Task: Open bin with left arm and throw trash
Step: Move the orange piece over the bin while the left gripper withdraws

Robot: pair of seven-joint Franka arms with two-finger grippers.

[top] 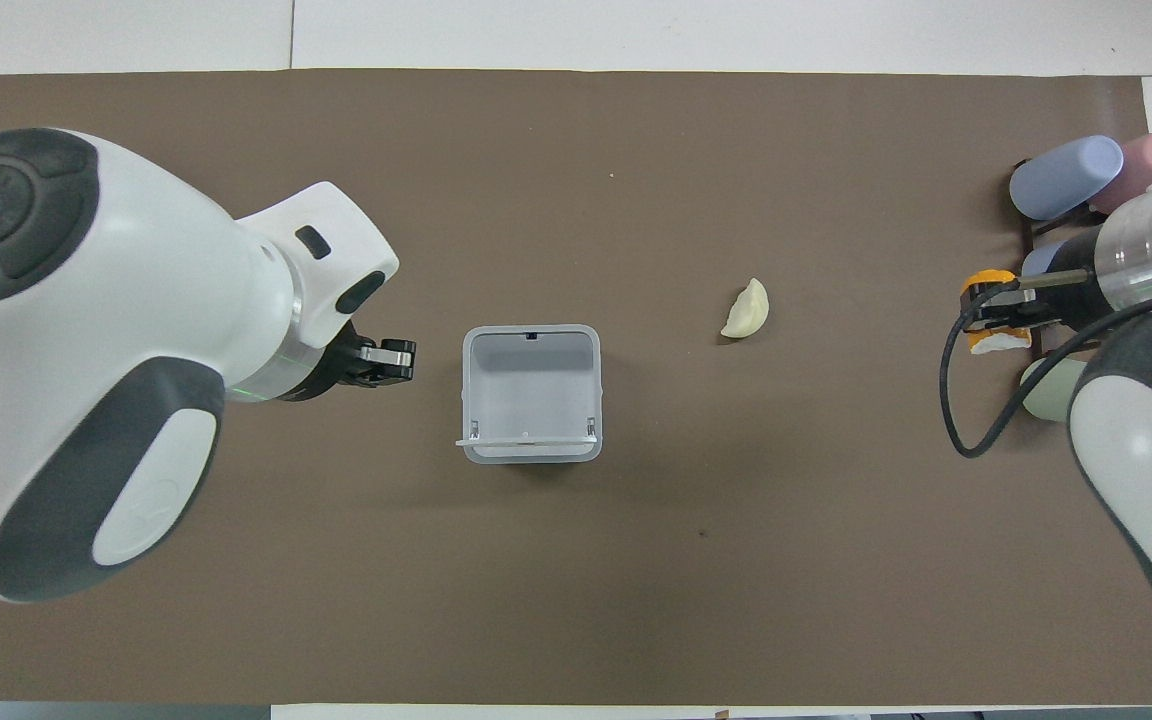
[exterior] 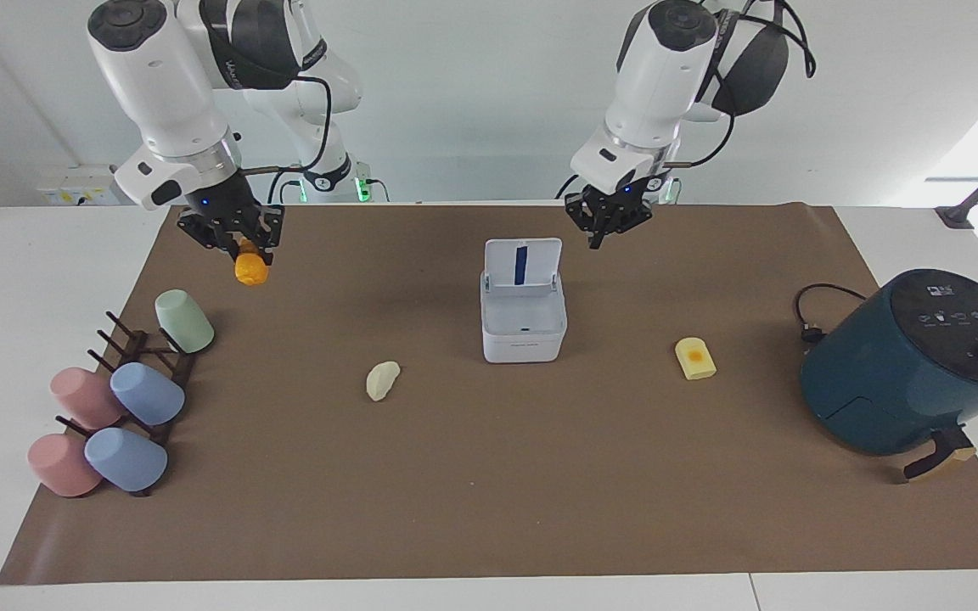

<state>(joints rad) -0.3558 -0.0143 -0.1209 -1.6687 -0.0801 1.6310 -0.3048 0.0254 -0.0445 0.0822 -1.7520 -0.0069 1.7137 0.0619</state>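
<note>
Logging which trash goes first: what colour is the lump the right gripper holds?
Orange. The lump hangs from the right gripper, clearest in the facing view.

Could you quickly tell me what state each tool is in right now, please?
Left tool: shut, empty, raised beside the open bin.
Right tool: shut on the orange trash lump, held up in the air.

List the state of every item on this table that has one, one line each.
Small white cube-shaped plastic bin: open, lid upright, inside bare.
Orange soft lump: held in the air.
Pale cream lump: lying on the mat.
Yellow lump: lying on the mat.
Left claw: shut, holding nothing.
Right claw: shut on the orange lump.
</note>
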